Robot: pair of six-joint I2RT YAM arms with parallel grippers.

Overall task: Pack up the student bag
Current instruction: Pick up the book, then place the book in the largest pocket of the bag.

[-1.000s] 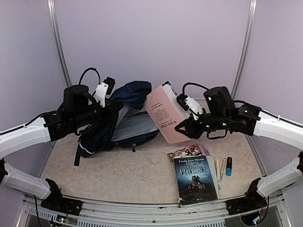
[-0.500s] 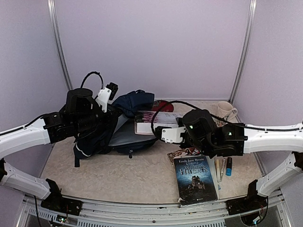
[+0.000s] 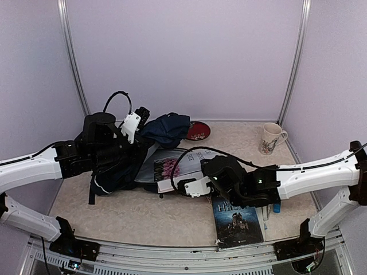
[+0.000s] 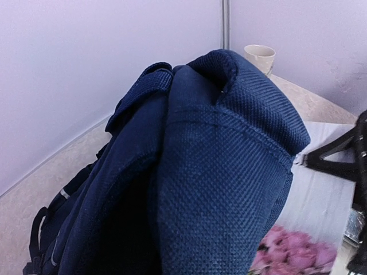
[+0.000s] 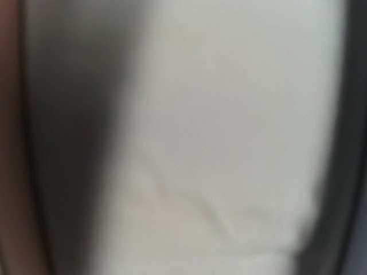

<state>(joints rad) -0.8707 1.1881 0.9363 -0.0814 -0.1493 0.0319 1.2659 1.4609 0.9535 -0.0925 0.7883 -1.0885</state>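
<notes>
The student bag (image 3: 114,169) lies on its side at the left, navy, its mouth facing right. My left gripper (image 3: 143,121) is shut on the bag's top flap (image 3: 167,127) and holds it raised; navy fabric (image 4: 218,172) fills the left wrist view and hides the fingers. A white book with pink flowers (image 3: 171,169) lies flat, its left end at the bag's opening. My right gripper (image 3: 182,184) is shut on the book's near edge. The right wrist view shows only the blurred white cover (image 5: 218,143). The flowers (image 4: 287,252) also show under the flap.
A dark "Wuthering Heights" book (image 3: 238,222) lies at the front right, partly under my right arm. Pens (image 3: 265,213) and a small blue item (image 3: 277,207) lie beside it. A mug (image 3: 269,137) stands at the back right, a red dish (image 3: 198,130) behind the bag.
My right arm swung the pink-flowered book down from upright to flat and carried it left toward the bag's opening. The left gripper lowered the flap a little.
</notes>
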